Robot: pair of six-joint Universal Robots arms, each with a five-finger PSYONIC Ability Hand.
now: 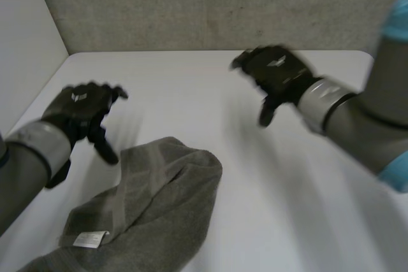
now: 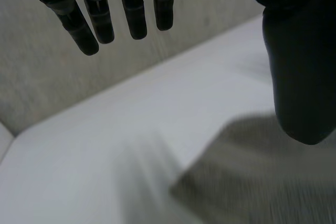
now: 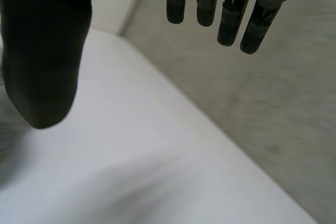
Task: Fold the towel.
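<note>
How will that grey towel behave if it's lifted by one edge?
Likely floppy: the towel lies crumpled in soft folds, so it should drape and sag. It is probably light, and its matte cloth surface seems unlikely to slip.

The towel [image 1: 159, 202] is grey and looks soft. It lies in a bunched-up heap on the white table [image 1: 268, 176], not flat, with one part folded over another. A paler stripe [image 1: 120, 199] runs across it. A small white tag [image 1: 89, 239] sits on its near end.
</note>
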